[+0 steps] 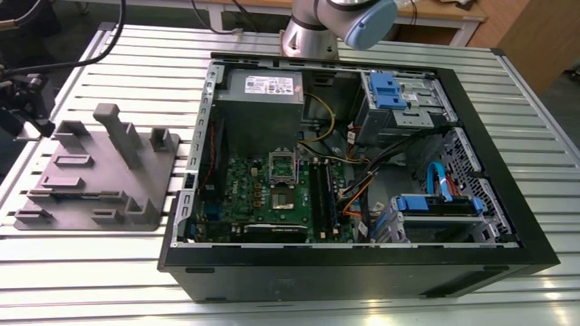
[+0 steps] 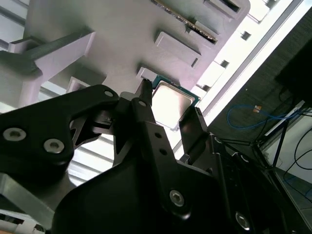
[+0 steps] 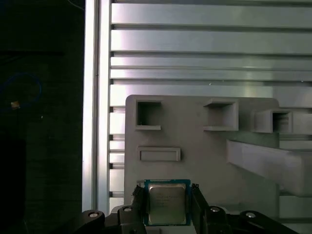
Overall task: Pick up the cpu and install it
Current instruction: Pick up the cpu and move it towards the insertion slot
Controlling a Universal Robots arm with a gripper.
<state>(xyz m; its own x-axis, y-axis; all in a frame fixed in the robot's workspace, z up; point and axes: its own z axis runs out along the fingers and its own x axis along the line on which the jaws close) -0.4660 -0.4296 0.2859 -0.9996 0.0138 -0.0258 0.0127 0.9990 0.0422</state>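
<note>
**Chip in the claw's grip, socket not yet filled**

In the exterior view, the open computer case [image 1: 363,170] lies flat on the slatted desk [image 1: 109,272]. Its green board [image 1: 263,204] faces up, with the socket [image 1: 284,198] near the middle and the shiny frame [image 1: 282,165] tipped up beside it. The grey tray [image 1: 100,176] with its upright posts sits on the desk next to the case, on the exterior view's left. The arm [image 1: 331,24] rises behind the case. I can't make out a chip in the socket, so I'd say the installing is not done.

In the second wrist view, the claw [image 2: 169,105] hangs close over the tray [image 2: 122,34]. The cpu [image 2: 170,100] sits right between its two black fingers [image 2: 195,122], silver top up and a green rim showing. The fingers press against two opposite edges, so the claw is pinching the cpu.

The first wrist view agrees. The cpu [image 3: 166,204] sits square between the fingers [image 3: 139,200], one touching each side. The tray [image 3: 195,146] runs on ahead of the claw's tips, with pockets and a post, and the desk's slats [image 3: 195,48] lie beyond that. The cpu has cleared the tray's surface.

As I judge it, the grasp is made. The carry to the case and the seating in the socket are left.
</note>
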